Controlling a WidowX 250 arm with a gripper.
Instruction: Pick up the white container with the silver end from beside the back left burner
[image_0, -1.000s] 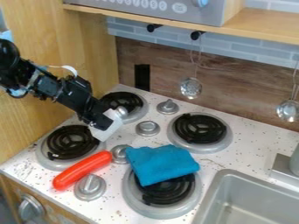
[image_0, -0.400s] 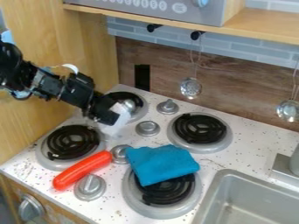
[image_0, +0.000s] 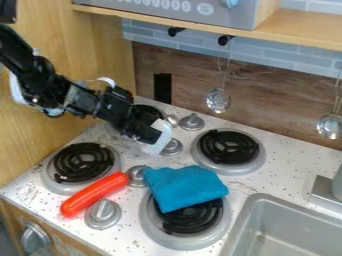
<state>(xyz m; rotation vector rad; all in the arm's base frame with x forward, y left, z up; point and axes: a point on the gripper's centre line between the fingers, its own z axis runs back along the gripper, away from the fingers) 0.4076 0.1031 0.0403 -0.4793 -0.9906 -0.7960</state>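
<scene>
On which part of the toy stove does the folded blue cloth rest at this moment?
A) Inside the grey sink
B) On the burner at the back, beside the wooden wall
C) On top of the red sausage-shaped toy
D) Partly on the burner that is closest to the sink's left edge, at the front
D: the blue cloth covers the upper part of the front burner beside the sink.

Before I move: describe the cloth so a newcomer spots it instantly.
On the speckled white stovetop, find the burner nearest the sink. The cloth lies folded over its far part, partly hiding the black coil. It's flat and blue, unlike the long red sausage-shaped toy nearby.
</scene>
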